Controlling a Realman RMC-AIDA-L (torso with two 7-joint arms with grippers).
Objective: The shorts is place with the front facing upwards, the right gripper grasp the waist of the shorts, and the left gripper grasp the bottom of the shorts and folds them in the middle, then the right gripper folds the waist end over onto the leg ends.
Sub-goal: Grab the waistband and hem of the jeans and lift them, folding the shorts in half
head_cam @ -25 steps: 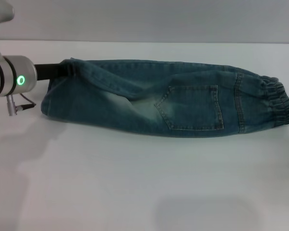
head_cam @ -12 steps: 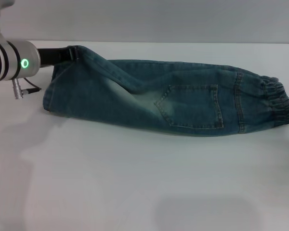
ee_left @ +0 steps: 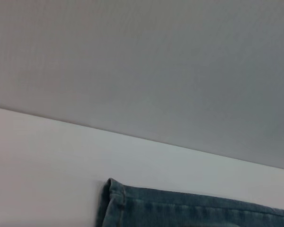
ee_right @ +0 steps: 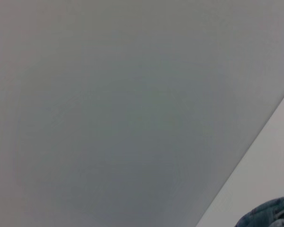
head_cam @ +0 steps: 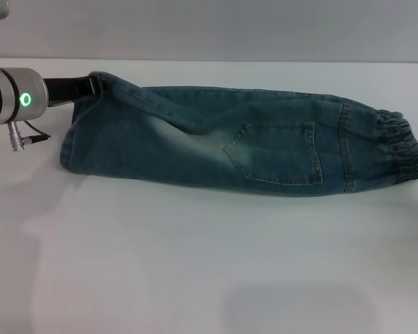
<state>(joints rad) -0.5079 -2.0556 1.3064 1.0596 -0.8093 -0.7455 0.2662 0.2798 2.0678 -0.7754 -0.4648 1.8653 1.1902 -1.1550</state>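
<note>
Across the white table (head_cam: 195,264) the shorts (head_cam: 237,142) lie folded lengthwise, pocket up, waistband right. Far left, the left gripper (head_cam: 90,85) pinches the top hem corner, lifted slightly, probably to square the leg ends (head_cam: 73,136). Right gripper barely shows at the right edge, can't tell its state.

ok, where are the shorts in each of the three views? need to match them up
Head view: the shorts lie across the middle of the white table, hems at the robot's left by the left gripper, waistband at its right.
Left wrist view: only a hem corner of the shorts at the bottom edge.
Right wrist view: a gathered scrap of denim in the lower right corner, probably the waist end.
Shared landmark: the table's far edge against the grey wall.
</note>
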